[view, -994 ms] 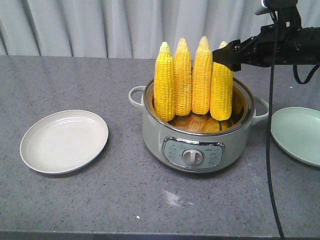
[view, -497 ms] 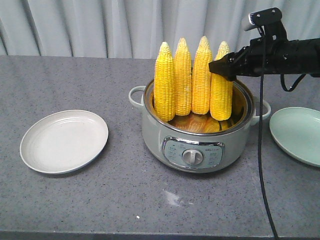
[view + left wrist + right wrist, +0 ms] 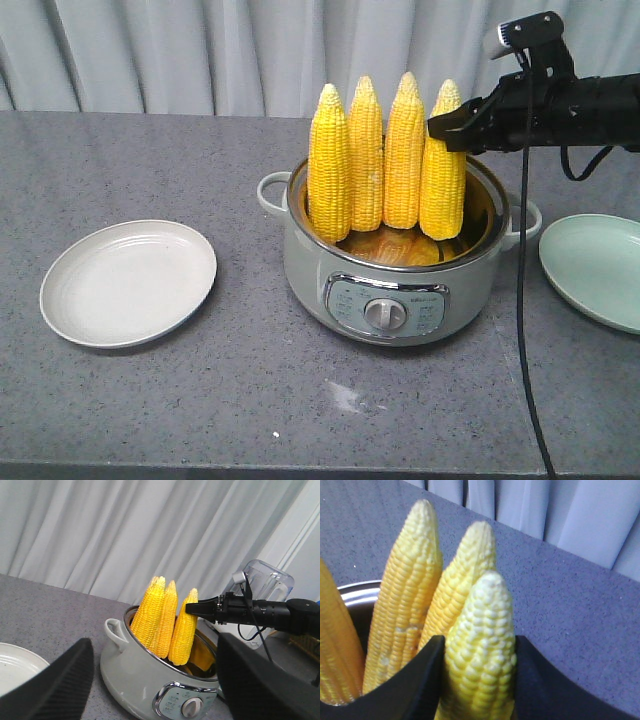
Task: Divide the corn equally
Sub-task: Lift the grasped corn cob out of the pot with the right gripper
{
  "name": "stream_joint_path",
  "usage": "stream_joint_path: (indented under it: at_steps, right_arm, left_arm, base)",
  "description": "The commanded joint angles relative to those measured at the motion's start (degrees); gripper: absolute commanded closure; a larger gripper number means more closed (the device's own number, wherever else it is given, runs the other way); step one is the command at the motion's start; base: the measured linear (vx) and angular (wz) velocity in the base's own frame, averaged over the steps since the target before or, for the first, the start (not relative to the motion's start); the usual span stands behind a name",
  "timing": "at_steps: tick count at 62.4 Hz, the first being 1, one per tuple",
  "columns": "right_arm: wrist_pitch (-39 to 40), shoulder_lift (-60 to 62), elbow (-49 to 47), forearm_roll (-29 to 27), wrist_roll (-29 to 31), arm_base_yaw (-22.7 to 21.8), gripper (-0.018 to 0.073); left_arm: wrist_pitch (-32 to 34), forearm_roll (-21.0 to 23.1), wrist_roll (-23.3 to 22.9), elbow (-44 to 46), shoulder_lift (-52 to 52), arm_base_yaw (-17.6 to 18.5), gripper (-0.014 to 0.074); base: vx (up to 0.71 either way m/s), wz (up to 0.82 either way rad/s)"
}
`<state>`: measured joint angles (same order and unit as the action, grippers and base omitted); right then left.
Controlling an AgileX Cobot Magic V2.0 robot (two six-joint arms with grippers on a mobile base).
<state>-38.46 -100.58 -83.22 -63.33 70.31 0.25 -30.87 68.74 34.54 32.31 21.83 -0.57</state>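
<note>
Several yellow corn cobs (image 3: 385,155) stand upright, tips up, in a pale electric pot (image 3: 310,270) at the table's middle. My right gripper (image 3: 448,130) reaches in from the right and is shut on the rightmost cob (image 3: 442,190) just below its tip. The right wrist view shows that cob (image 3: 481,645) pressed between both black fingers (image 3: 420,680), with other cobs (image 3: 405,610) behind it. My left gripper (image 3: 155,645) is open and holds nothing. It looks at the pot (image 3: 135,680) and corn (image 3: 160,615) from the left.
A white plate (image 3: 128,283) lies left of the pot and a pale green plate (image 3: 598,268) lies at the right edge. A black cable (image 3: 522,300) hangs from the right arm down past the pot's right handle. A clear jar (image 3: 265,575) stands behind.
The right gripper dropped from the cob's tip to just below it and came in around the cob. The cob's tip now shows above the fingers.
</note>
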Motion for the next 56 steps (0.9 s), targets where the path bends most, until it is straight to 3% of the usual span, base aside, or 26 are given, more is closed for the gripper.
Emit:
stream_joint_path:
  at_steps: [1,19,31,41,51,56]
  right_arm:
    - [1.6,5.9,-2.0,-4.8,0.8,-0.3,0.0568]
    - [-1.6,18.1,-2.0,-5.3,-4.6,-0.3,0.0568]
    - [-6.5,29.7,-2.0,2.6,-18.8,-0.3,0.0566]
    - [-6.8,38.7,-2.0,19.0,-33.4,-0.3,0.0564]
    - [-13.8,44.2,-2.0,44.6,-55.5,-0.3,0.0564]
    - [-17.4,44.7,-2.0,56.0,-62.3,-0.3,0.0564]
  left_arm:
    - [1.5,2.6,0.0,1.9,0.8,0.2,0.0094]
    - [1.7,2.6,0.0,1.9,0.8,0.2,0.0094]
    - [1.5,2.6,0.0,1.9,0.8,0.2,0.0094]
    - [1.4,2.6,0.1,1.9,0.8,0.2,0.0094]
    - [1.4,2.6,0.1,1.9,0.8,0.2,0.0094]
    - [1.4,2.6,0.1,1.9,0.8,0.2,0.0094]
  base:
    - [0.00,0.00]
    - [0.00,0.00]
    - [0.00,0.00]
    - [0.00,0.00]
    - [0.00,0.00]
    - [0.00,0.00]
